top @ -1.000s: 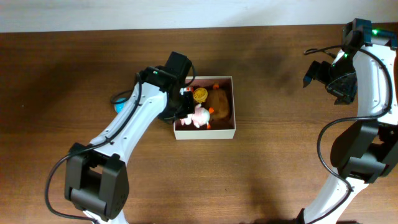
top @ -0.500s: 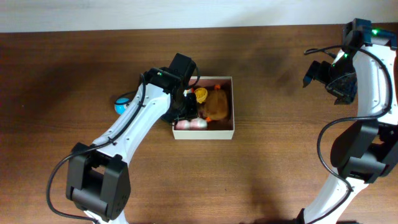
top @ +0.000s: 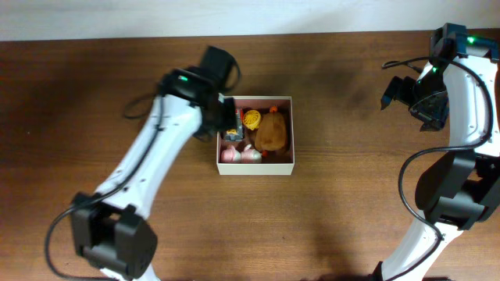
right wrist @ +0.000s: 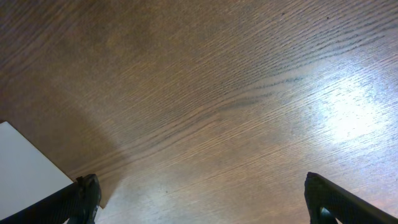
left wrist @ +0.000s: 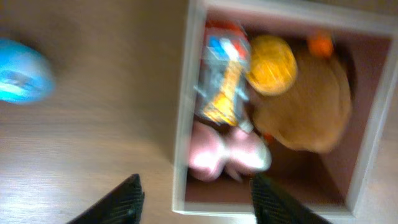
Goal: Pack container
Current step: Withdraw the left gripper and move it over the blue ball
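Observation:
The container (top: pixel 258 168) is a square white-walled box with a reddish-brown inside, at the table's middle. In it lie a brown plush (top: pixel 272 133), a yellow ball (top: pixel 251 119), a pink toy (top: pixel 238 154) and a colourful toy (top: pixel 233 133). The left wrist view shows the same box (left wrist: pixel 183 124) with the pink toy (left wrist: pixel 227 152) by its near wall. My left gripper (left wrist: pixel 199 205) is open above the box's left wall, holding nothing. My right gripper (right wrist: pixel 205 202) stands wide open over bare wood at the far right (top: pixel 402 94).
A small blue object (left wrist: pixel 22 78) lies on the table to the left of the box. A white surface (right wrist: pixel 25 168) shows at the lower left of the right wrist view. The left arm (top: pixel 156 156) stretches from the near left edge.
My left gripper has opened and let go of the colourful toy, which now lies in the box. The left arm has risen. The right arm has not moved.

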You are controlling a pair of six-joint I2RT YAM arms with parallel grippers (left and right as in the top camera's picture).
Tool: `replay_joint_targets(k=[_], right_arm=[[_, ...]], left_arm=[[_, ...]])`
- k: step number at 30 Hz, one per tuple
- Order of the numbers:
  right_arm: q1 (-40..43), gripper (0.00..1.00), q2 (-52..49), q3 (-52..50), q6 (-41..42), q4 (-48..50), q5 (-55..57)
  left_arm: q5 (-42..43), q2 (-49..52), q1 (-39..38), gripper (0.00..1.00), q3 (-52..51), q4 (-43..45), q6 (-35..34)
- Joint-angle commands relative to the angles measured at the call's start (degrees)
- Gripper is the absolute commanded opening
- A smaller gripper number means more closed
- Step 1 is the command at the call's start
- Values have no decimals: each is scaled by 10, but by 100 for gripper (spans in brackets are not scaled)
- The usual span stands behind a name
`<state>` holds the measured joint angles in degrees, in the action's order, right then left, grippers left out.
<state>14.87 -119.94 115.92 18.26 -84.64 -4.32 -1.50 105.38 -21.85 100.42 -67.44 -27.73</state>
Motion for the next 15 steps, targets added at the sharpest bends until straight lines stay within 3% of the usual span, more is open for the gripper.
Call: replay_joint_targets(k=[1,3,4,15], right_arm=[[2,99,10,-1,7,0,5],[2,99,10,-1,7,0,5],[2,99,10,-1,7,0,5],[2,99,10,-1,7,0,5]], left_arm=[[-112,-39,43,76,18,-8,19],[-150,-39,64,98,17,-10,27],[-167,-37,77,100,16,-9,37],[-156,37,184,100,9,32,182]])
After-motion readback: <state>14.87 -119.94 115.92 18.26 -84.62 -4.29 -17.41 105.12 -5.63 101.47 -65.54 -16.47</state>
